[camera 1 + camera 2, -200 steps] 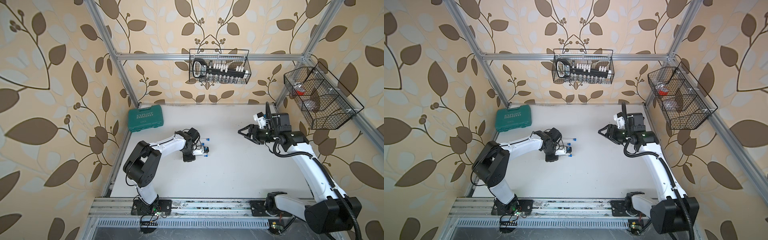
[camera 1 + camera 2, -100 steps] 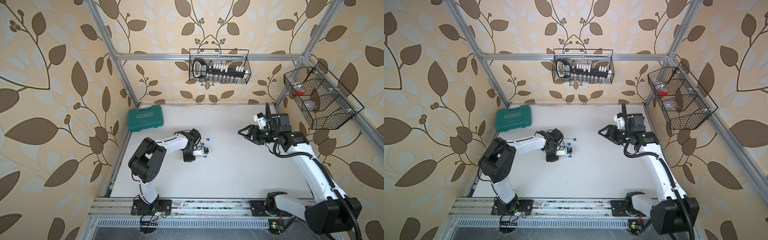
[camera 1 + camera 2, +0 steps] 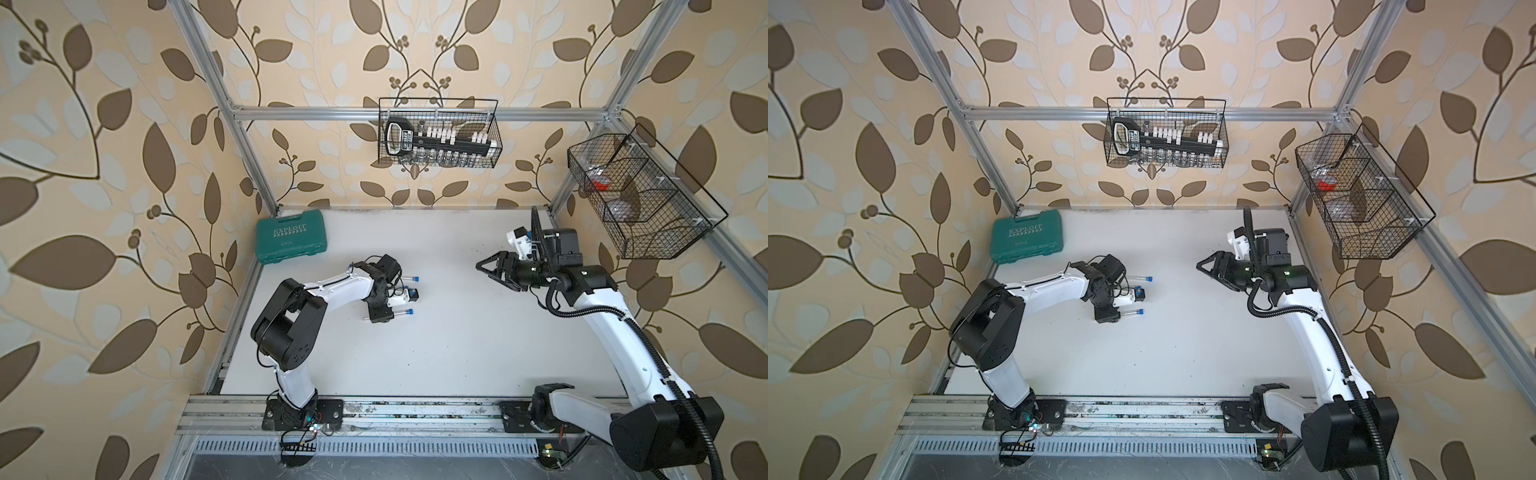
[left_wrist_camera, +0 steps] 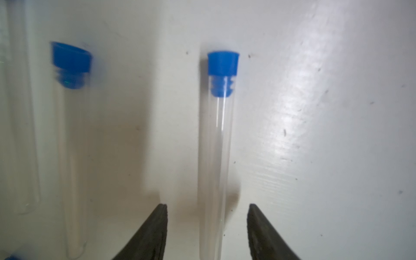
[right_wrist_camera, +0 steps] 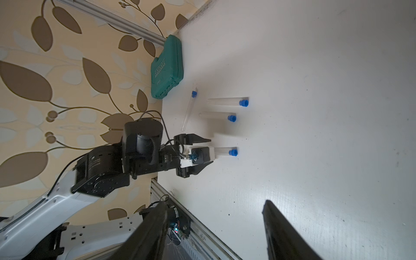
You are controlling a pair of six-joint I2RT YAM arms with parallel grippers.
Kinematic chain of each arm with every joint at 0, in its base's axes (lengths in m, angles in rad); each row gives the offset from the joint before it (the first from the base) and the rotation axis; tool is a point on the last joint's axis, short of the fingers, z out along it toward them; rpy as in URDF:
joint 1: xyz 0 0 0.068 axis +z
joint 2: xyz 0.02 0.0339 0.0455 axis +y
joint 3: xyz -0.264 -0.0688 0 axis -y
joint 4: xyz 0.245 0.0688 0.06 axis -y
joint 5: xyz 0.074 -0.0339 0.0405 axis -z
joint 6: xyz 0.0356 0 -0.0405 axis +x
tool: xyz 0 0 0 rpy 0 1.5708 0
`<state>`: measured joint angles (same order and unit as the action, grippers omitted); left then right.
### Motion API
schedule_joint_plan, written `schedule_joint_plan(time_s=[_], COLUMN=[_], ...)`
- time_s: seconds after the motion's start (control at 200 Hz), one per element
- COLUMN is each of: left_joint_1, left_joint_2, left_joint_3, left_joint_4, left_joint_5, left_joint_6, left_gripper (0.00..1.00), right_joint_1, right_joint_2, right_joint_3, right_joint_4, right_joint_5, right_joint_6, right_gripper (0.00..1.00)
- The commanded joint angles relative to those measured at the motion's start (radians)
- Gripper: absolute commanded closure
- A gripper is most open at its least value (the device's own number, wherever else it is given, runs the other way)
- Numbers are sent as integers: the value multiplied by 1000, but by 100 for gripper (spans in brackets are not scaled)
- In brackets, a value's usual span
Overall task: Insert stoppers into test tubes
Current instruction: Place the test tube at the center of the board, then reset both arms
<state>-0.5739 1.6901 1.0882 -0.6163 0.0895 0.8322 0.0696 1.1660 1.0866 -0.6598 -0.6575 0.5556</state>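
Matte white tabletop (image 3: 457, 353); slim clear tubes (image 4: 213, 157), ribbed blue stoppers (image 4: 222, 63).

Bright and even in both top views, with only faint, soft shadows on the table (image 3: 457, 353); stretched toward the edges. Dimmer in the left wrist view: shaded around 1 motion-smeared stopper (image 4: 71, 60), crisp on the centre test tube (image 4: 215, 157), washed by a broad glare streak beyond it. Soft and dark on the near fingertips (image 5: 154, 229) in the right wrist view.
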Motion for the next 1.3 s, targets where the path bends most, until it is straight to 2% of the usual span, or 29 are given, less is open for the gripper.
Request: schedule_joint_plan(time_s=[0.0,0.085,0.175,0.25,0.345,0.425,0.52,0.625,0.7,0.75,0.82,0.89,0.975,0.995,1.01,1.02,1.045,1.1,1.145,1.23,1.299], left_joint_1=[13,24,55,104,209,294,360,431,460,480,491,491,492,492,491,492,492,493,492,491,492], left_joint_2=[-211,-359,-466,-524,-567,-579,-563,-510,-475,-455,-422,-396,-359,-347,-337,-329,-309,-260,-207,-216,-189], left_joint_3=[-55,-155,-276,-366,-461,-527,-584,-612,-664,-690,-723,-745,-783,-793,-800,-804,-813,-831,-828,-767,-738], left_joint_4=[142,352,558,664,746,817,925,978,1086,1157,1240,1296,1387,1412,1431,1444,1474,1551,1592,1454,1436], left_joint_5=[70,-9,-198,-321,-422,-474,-497,-453,-430,-397,-321,-312,-293,-285,-281,-280,-279,-280,-285,-296,-323], left_joint_6=[-106,-275,-481,-604,-757,-823,-795,-808,-811,-849,-840,-837,-830,-827,-826,-827,-828,-826,-819,-838,-839], left_gripper=[37,33,13,2,1,1,1,1,1,1,1,1,1,1,1,1,1,1,1,1,1], right_joint_1=[-1,-1,-2,-2,-1,-2,-2,-2,4,-13,-17,-29,-34,-40,-51,-58,-70,-71,-70,-71,-71], right_joint_2=[-15,-29,-55,-74,-67,-20,83,167,192,200,210,253,364,370,360,349,331,349,335,338,338], right_joint_3=[-43,-107,-217,-322,-425,-494,-530,-591,-630,-641,-738,-810,-820,-809,-803,-796,-786,-808,-798,-797,-798], right_joint_4=[112,242,415,574,737,892,1020,1194,1311,1311,1475,1623,1754,1754,1719,1689,1631,1713,1671,1670,1668], right_joint_5=[62,196,406,590,857,955,987,963,943,898,842,797,775,762,751,746,732,731,733,733,732], right_joint_6=[16,12,-24,-60,-139,-253,-370,-427,-511,-506,-531,-527,-538,-535,-525,-518,-511,-514,-511,-512,-511], right_gripper=[34,32,31,31,29,26,26,26,26,26,26,25,16,12,3,1,0,0,0,0,0])
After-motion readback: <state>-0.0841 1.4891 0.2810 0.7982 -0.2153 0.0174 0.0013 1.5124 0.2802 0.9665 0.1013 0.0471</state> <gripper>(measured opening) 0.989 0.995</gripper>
